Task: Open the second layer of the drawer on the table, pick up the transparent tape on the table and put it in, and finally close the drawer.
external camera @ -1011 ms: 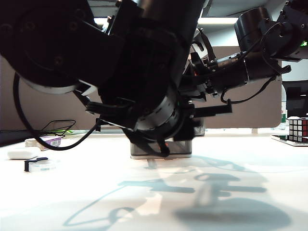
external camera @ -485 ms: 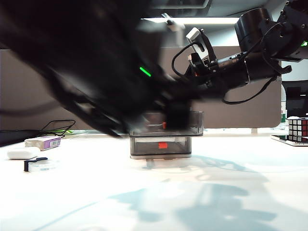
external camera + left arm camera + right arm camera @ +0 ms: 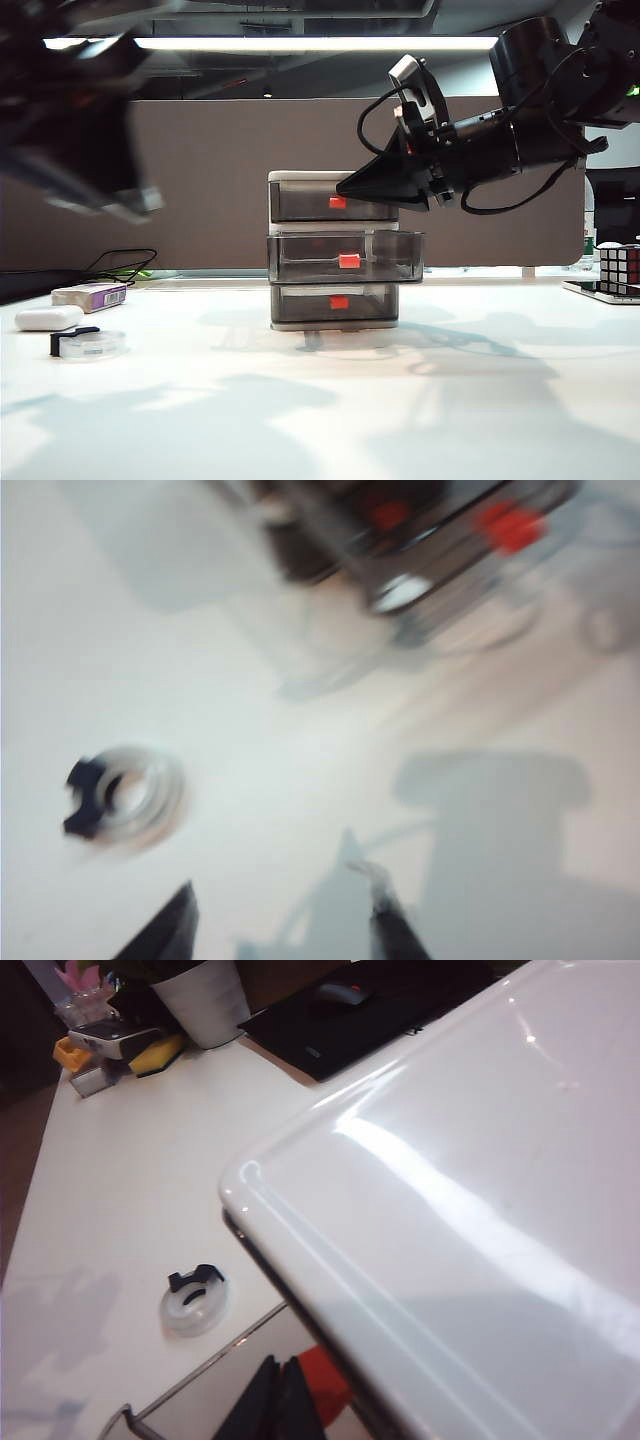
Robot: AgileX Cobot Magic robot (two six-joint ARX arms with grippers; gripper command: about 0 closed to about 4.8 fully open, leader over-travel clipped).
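Observation:
The drawer [image 3: 300,178] stands mid-table with its second layer [image 3: 300,258] pulled out towards the camera, red handle [image 3: 348,261] in front. The transparent tape [image 3: 88,343], a clear ring with a black cutter, lies on the table [image 3: 400,400] at the left. It also shows in the left wrist view as the tape [image 3: 125,800] and in the right wrist view as the tape [image 3: 195,1305]. My left gripper [image 3: 283,920] hangs open and empty above the table, short of the tape; its arm [image 3: 80,130] is a dark blur high at the left. My right gripper [image 3: 345,187] is shut and empty beside the top tier's red handle [image 3: 325,1380].
A white oval case [image 3: 48,318] and a purple-and-white box [image 3: 90,296] lie just behind the tape. A puzzle cube [image 3: 620,268] sits at the far right edge. A white pot [image 3: 205,1000] and a black mat [image 3: 380,1010] lie beyond the cabinet.
My left arm, which filled the view in front of the cabinet, has swung up and away to the left with its jaws open. The pulled-out middle tier now shows. The right arm has stayed put.

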